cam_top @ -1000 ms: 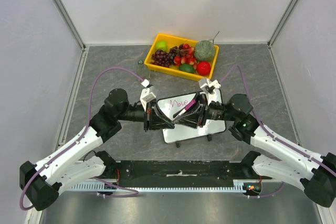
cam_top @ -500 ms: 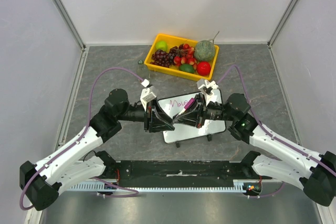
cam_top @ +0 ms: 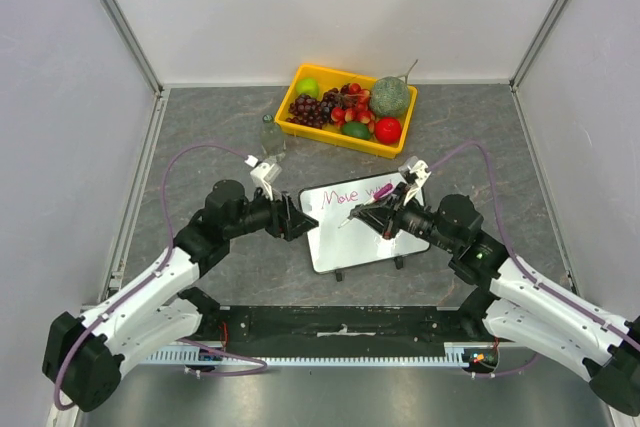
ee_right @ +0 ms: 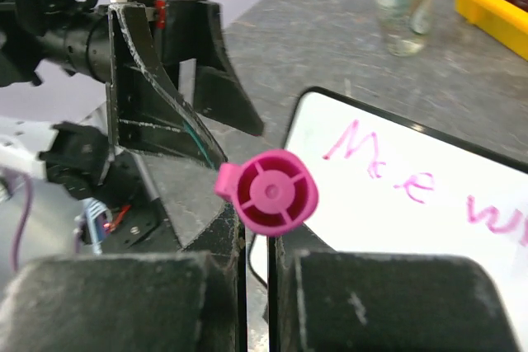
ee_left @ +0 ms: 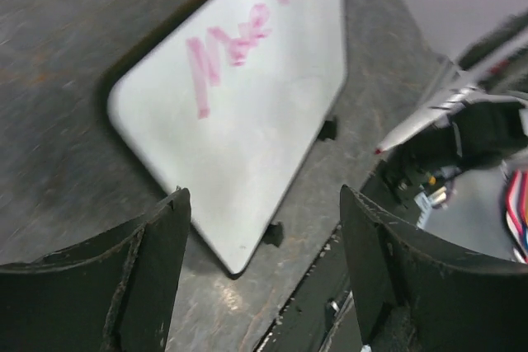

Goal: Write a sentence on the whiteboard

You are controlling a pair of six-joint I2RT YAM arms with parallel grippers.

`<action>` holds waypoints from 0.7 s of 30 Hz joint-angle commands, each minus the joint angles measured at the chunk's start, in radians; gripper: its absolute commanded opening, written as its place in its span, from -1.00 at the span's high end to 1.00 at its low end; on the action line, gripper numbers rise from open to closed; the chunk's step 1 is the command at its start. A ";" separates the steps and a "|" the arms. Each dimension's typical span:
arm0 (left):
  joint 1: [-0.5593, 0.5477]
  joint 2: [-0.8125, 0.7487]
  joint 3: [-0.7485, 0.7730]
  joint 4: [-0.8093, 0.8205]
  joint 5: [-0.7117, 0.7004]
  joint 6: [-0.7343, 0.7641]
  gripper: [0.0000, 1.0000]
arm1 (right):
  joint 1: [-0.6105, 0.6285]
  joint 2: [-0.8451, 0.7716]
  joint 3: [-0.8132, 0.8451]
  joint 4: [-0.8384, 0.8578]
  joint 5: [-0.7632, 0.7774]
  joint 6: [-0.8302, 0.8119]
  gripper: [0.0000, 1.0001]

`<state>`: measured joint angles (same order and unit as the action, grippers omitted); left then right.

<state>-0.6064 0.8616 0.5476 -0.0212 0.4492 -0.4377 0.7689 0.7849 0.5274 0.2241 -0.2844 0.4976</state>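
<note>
- The whiteboard [cam_top: 352, 239], a small glossy white rectangle with a thin black rim, rounded corners and little black feet, lay flat on the grey worktop [cam_top: 200, 137] between the two arms, slightly skewed to the worktop's edges.
- The sentence [cam_top: 345, 194] ran in thin magenta cursive along the board's far edge. It read roughly "Move" and then the start of a second word (its later letters were hidden behind the right arm's tool). The rest of the board was bare white.
- A yellow tray [cam_top: 330, 138] heaped with fruit stood well beyond the board at the back of the worktop, and a small clear bottle [cam_top: 268, 134] stood just beside the tray's left end.
- The left jaws, at the tip of the left arm [cam_top: 150, 287], were spread wide and held nothing. They hung just off the board's left edge and faced across it.
- The right jaws, on the right arm [cam_top: 540, 297], were pressed together on a marker [cam_top: 365, 207] and pinched its barrel. The round magenta butt pointed back toward the wrist camera.
- The marker slanted down and to the left, its tip over the middle of the board below the writing. The tip was held clear above the surface.
</note>
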 commanded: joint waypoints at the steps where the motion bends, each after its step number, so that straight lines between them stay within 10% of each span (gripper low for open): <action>1: 0.140 0.039 -0.063 0.018 -0.055 -0.127 -0.54 | -0.003 -0.036 -0.030 -0.011 0.200 -0.022 1.00; 12: 0.264 0.335 -0.172 0.608 0.396 -0.171 -0.48 | -0.003 0.022 -0.058 0.081 0.192 -0.018 1.00; 21: 0.264 0.571 -0.158 0.892 0.482 -0.222 -0.19 | -0.002 0.092 -0.055 0.144 0.168 -0.016 1.00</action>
<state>-0.3439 1.3579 0.3767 0.6472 0.8444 -0.6113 0.7681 0.8486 0.4679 0.2840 -0.1093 0.4862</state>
